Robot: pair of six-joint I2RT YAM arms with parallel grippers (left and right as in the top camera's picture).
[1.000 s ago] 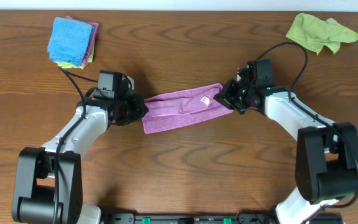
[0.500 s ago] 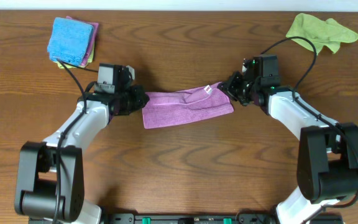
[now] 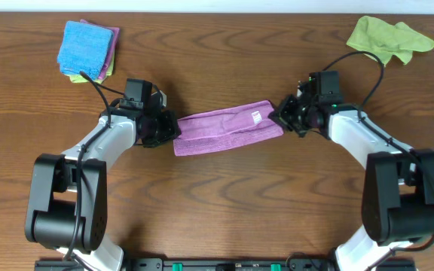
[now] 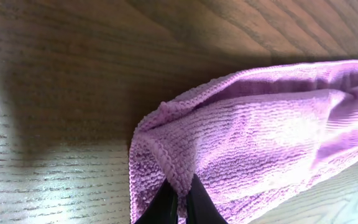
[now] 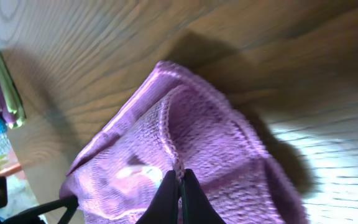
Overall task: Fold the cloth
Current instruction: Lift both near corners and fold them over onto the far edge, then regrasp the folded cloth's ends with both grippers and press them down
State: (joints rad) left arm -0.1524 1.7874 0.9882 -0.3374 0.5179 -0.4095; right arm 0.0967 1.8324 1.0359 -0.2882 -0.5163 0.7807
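Note:
The purple-pink cloth [image 3: 226, 128] lies as a long folded strip across the middle of the table, stretched between both arms, its small white tag [image 3: 255, 117] up near the right end. At the strip's left end my left gripper [image 3: 170, 129] is shut on the cloth, and the wrist view shows its black fingertips [image 4: 194, 198] pinching a doubled edge of the cloth [image 4: 260, 149]. At the right end my right gripper [image 3: 279, 120] is shut on the cloth too, its tips [image 5: 179, 186] clamped on a hemmed edge of the cloth [image 5: 216, 137].
A stack of folded cloths with a bright blue cloth [image 3: 85, 47] on top sits at the back left. A crumpled lime-green cloth [image 3: 386, 38] lies at the back right. Cables run from both arms over the wooden table [image 3: 224, 203].
The right gripper drew its end of the cloth a little to the right, while the left stayed about where it was; the strip now lies flatter, with the tag on top near the right end.

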